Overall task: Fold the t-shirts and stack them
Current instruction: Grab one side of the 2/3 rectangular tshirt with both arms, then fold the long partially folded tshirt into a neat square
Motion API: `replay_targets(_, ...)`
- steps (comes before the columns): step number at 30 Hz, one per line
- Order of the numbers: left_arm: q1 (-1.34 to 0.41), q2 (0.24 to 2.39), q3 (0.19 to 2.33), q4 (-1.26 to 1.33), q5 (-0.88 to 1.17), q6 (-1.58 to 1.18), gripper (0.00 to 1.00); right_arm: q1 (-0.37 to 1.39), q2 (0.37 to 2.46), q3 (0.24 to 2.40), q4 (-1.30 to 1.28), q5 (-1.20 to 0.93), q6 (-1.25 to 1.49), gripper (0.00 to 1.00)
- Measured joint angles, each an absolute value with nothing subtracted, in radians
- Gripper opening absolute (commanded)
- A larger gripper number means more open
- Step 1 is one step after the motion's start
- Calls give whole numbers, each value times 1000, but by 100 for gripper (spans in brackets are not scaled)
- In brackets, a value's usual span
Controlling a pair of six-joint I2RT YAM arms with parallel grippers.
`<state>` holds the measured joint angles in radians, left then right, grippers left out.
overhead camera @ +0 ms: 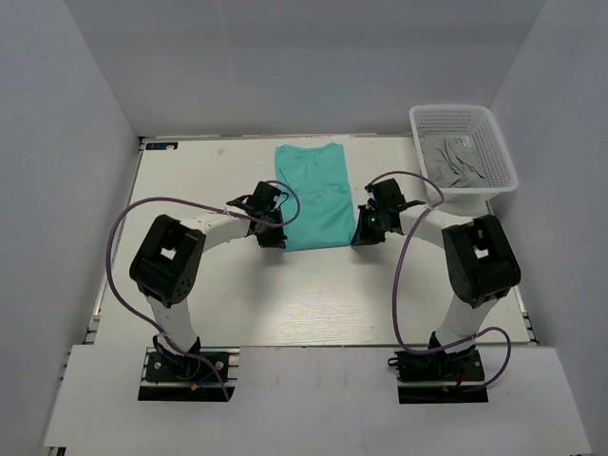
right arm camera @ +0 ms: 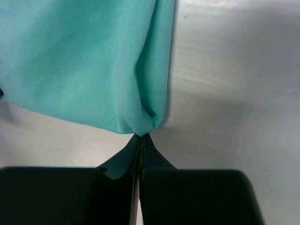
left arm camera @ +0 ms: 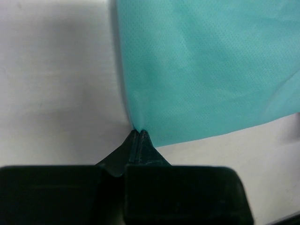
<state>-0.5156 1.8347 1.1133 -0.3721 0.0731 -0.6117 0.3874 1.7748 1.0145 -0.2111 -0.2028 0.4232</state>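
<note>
The turquoise-green t-shirt (overhead camera: 313, 190) lies flat as a long narrow strip on the white counter (overhead camera: 190, 285), neck end away from the arm bases. The left fingers (left arm camera: 135, 146) are clenched on its near-left hem corner, and the right fingers (right arm camera: 146, 149) are clenched on its near-right corner, where the cloth puckers. To the t-shirt's right, well apart from it, a white mesh basket (overhead camera: 508, 161) holds crumpled grey cloth (overhead camera: 454, 160), and purple cables (overhead camera: 119, 237) loop beside the t-shirt, the left one arching over its left edge.
</note>
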Motion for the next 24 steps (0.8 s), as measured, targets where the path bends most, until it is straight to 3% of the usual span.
replay_targets(5,-543,1696,1033,-477,104,-643,0,399,1571,899,-292,-266,410,0)
replay_targets(12,-623,1278,889,-663,282,-697,0,422,1118,701,-500,-447,397,0)
replay_targets(18,-640,1093,950,-794,390,-723,0,428,867,756,-704,-532,363,0)
replay_targets(24,-644,1065,1031,-839,413,-726,0,427,836,884,-762,-528,348,0)
